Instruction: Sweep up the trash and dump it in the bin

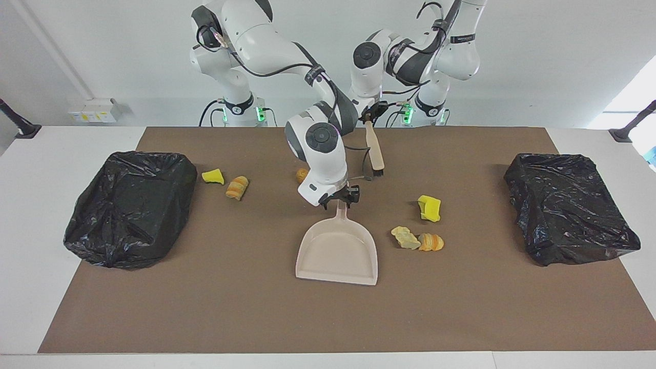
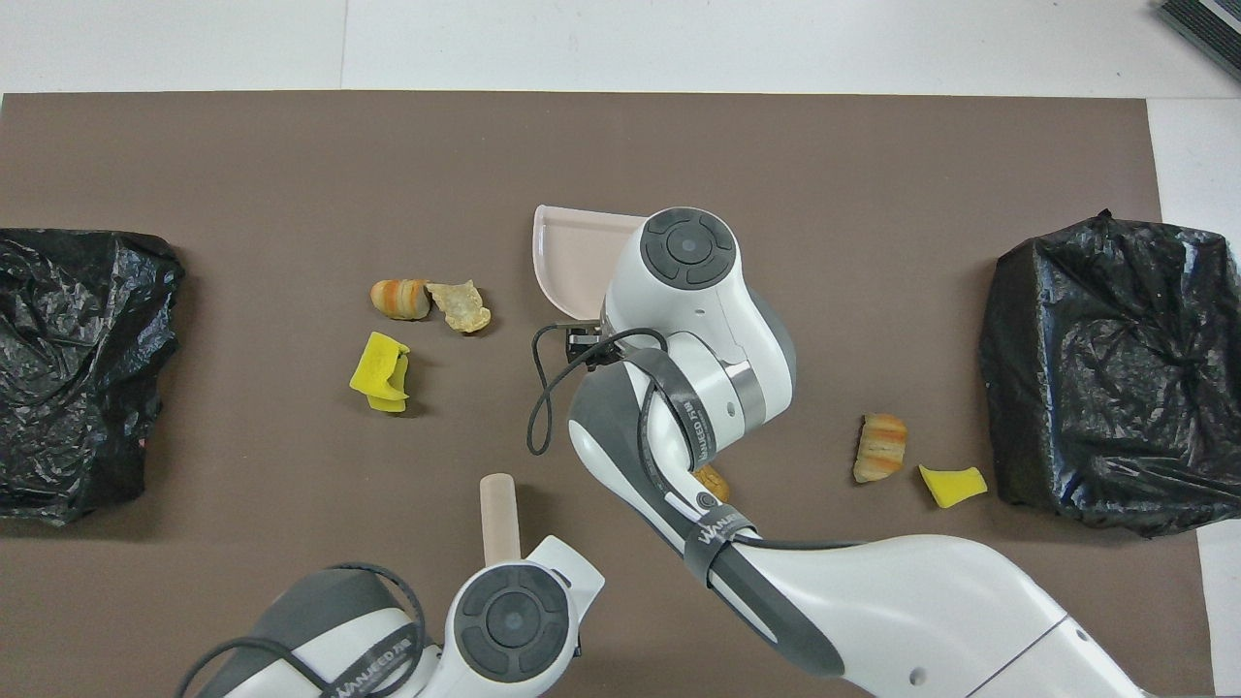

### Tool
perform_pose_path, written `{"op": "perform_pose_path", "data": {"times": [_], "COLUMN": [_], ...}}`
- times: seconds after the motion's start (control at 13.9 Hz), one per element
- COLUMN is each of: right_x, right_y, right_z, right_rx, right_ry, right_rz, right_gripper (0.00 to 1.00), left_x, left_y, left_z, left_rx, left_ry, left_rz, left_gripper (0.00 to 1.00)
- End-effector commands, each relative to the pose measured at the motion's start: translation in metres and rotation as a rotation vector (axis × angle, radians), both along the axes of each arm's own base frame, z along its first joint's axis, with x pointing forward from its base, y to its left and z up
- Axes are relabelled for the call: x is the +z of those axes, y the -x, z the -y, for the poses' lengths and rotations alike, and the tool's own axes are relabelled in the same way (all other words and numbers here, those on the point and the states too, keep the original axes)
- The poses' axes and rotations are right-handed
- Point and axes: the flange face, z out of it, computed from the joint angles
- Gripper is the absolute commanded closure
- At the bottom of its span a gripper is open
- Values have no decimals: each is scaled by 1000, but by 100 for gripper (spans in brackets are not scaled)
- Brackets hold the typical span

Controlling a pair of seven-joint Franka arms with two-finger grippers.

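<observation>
The right gripper (image 1: 339, 201) has its jaws around the beige dustpan's (image 1: 338, 251) handle at bench centre; the left gripper (image 1: 370, 116), jaws clamped on a brush (image 1: 375, 154), hangs at the dustpan's twelve o'clock; the trash (image 1: 416, 239) lies unswept at three and ten o'clock; the black-lined bins (image 1: 130, 207) await.

The table (image 1: 328, 318) is seen from high across it, facing the robots, and from steeply above their end; the brown mat (image 2: 291, 155) is shared
</observation>
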Motion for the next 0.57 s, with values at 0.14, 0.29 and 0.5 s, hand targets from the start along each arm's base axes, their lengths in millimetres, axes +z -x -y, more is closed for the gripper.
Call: {"op": "perform_pose_path", "data": {"times": [0.14, 0.29, 0.5], "right_x": [5, 2, 2], "right_y": [20, 23, 27], "right_z": [6, 8, 5], "right_rx": [-25, -24, -3], "right_ry": [12, 19, 20], "right_rz": [-45, -50, -50], "right_gripper": [40, 42, 96], "left_x": [66, 79, 80], "left_y": [-35, -61, -92], "left_z": [-83, -108, -133], "left_rx": [18, 54, 137], "left_ry": [92, 114, 116], "left_rz": [-13, 2, 23], "left_gripper": [100, 100, 100]}}
